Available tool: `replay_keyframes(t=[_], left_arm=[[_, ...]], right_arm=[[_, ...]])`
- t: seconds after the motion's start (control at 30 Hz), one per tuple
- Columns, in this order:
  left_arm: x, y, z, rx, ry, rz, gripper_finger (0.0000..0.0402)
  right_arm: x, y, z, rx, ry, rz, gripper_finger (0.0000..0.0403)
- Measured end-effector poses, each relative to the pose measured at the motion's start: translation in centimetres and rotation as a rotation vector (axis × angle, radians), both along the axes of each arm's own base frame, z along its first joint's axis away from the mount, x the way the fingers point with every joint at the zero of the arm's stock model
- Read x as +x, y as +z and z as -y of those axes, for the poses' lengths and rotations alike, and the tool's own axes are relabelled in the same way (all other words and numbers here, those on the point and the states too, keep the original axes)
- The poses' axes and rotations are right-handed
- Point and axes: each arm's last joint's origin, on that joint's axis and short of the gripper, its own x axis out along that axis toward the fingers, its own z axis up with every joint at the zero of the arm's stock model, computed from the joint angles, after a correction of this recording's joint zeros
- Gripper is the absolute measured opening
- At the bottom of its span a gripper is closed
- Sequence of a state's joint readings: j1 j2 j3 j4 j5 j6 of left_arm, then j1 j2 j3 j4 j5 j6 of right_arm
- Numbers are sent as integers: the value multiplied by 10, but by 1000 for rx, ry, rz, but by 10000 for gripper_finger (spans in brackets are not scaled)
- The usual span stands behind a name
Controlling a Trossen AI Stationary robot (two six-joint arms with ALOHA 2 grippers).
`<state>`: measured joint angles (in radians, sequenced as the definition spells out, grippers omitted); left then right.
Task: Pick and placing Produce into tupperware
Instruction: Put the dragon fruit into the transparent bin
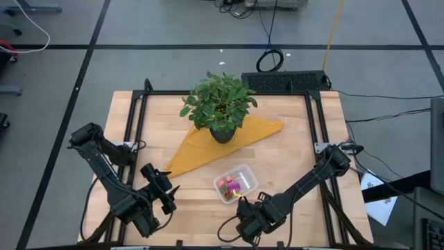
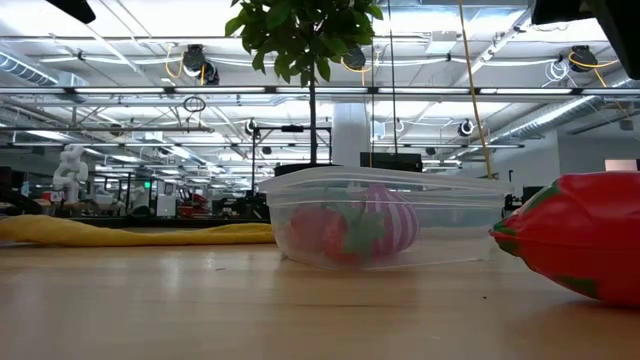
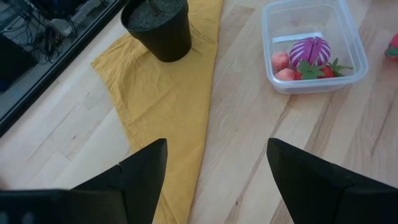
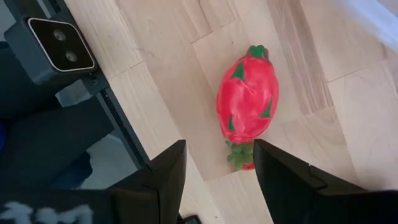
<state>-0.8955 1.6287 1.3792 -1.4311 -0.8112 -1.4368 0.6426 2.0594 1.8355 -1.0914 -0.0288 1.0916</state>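
Red dragon-fruit piece (image 4: 247,99) just off my right pincer (image 4: 219,167) tips.
Pincer partly open, empty; fruit's long axis runs straight away from it, tupperware (image 1: 235,182) just beyond.

Bright, even overhead light; soft shadows, blurred near edges.

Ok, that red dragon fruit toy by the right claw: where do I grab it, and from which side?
Take the dragon fruit across its fat middle, coming straight down from above. It lies on its side on bare wood, apart from the clear tupperware, with both long flanks free. The right claw is open, away from its green leafy end, which looks too narrow to hold firmly.
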Motion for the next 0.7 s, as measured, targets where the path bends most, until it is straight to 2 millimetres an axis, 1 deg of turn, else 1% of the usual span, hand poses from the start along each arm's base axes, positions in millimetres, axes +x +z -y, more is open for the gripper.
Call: replay_keyframes(t=[0.23, 0.37, 0.5, 0.7], left_arm=[[0, 0, 0, 1, -2, -1, 278], [0, 0, 0, 1, -1, -1, 278], [0, 0, 0, 1, -1, 0, 278], [0, 0, 0, 1, -1, 0, 278]], right_arm=[[2, 1, -2, 15, 27, 30, 176], [3, 1, -2, 14, 35, 31, 184], [3, 1, -2, 14, 41, 31, 206], [3, 1, -2, 12, 65, 35, 260]])
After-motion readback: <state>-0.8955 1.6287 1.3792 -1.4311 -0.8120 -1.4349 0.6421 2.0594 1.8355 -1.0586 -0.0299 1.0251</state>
